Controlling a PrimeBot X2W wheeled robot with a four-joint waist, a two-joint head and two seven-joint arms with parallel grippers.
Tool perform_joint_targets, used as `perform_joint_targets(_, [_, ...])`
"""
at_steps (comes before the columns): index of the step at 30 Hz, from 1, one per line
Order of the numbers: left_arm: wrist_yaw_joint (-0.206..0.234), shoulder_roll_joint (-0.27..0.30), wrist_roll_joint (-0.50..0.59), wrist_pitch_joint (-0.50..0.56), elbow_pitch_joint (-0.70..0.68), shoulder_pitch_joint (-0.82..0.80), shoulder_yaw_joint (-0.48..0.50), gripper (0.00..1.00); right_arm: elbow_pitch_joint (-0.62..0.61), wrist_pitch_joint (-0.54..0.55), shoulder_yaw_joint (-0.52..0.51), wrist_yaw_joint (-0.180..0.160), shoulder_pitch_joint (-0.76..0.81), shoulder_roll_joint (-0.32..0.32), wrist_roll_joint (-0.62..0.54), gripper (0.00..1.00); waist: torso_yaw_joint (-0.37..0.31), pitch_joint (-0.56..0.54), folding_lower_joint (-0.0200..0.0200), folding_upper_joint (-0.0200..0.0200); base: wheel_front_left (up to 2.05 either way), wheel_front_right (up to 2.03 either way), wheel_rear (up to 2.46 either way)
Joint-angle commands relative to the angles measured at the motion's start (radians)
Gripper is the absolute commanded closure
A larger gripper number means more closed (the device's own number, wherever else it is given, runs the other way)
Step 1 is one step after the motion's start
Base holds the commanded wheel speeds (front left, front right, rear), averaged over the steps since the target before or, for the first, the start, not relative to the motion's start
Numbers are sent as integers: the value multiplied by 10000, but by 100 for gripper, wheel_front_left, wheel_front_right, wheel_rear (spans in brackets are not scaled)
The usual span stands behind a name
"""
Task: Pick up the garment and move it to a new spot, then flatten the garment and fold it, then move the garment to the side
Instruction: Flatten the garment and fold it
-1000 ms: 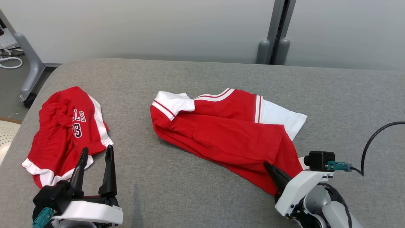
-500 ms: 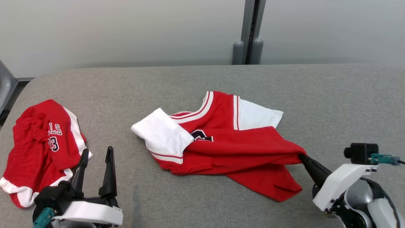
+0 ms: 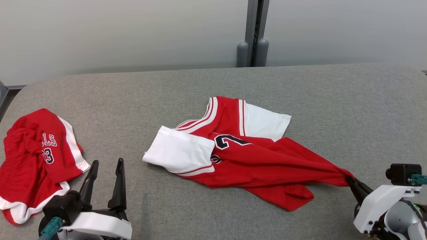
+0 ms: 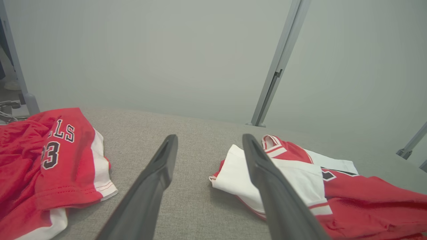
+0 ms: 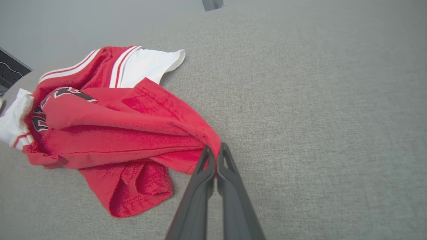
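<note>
The right gripper [image 5: 213, 150] has its two fingers pressed together on a pinch of red hem at one corner of the red-and-white basketball jersey [image 3: 247, 156]. The cloth runs taut from that pinch back to the body of the shirt, so the pick-up-and-move step looks to be under way rather than finished. The jersey lies near the middle of the grey padded tabletop [image 3: 333, 96], mostly resting on the surface and crumpled: one white sleeve is folded across the front, the dark number is half hidden, and a loose red flap is bunched at the near edge. None of the flattening or folding is done, and the last move to the side is left too. The left gripper [image 3: 107, 162] hovers with its fingers spread wide and nothing between them, between the jersey and a heap of red shorts [image 3: 31, 150] at the far left — I judge it will be wanted on a second corner for the spreading.
</note>
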Motion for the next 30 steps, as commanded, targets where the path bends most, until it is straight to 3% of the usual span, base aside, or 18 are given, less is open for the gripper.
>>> perform_joint_targets(1, [-11,86,-29,34,19,-215,2,0,110,-96,-122,23,64,-5,-218,100,2,4,0,-1,0,0,0])
perform_joint_targets(11, [-18,197,-128,78,231,-250,-58,0,897,-353,-943,14,-76,459,-1784,100,17,95,0,-1,0,0,0])
perform_joint_targets(12, [-22,212,-138,76,254,-267,-57,0,950,-389,-1021,14,-102,517,-1849,74,15,103,0,-1,0,0,0])
perform_joint_targets(13, [-26,228,-152,73,276,-289,-63,0,1006,-407,-1104,14,-128,598,-1886,20,12,109,0,-1,0,0,0])
perform_joint_targets(14, [-26,229,-163,70,297,-311,-69,0,1037,-410,-1129,14,-149,694,-1876,0,7,114,0,-1,0,0,0])
perform_joint_targets(21, [-37,262,-192,112,460,-406,-139,0,904,-688,-1818,14,-257,921,-2158,0,-70,93,0,-1,0,0,0])
perform_joint_targets(30, [-199,607,-234,1022,615,-958,-556,0,-399,-354,-2363,14,-57,1116,-2539,0,-239,161,0,-1,0,0,0])
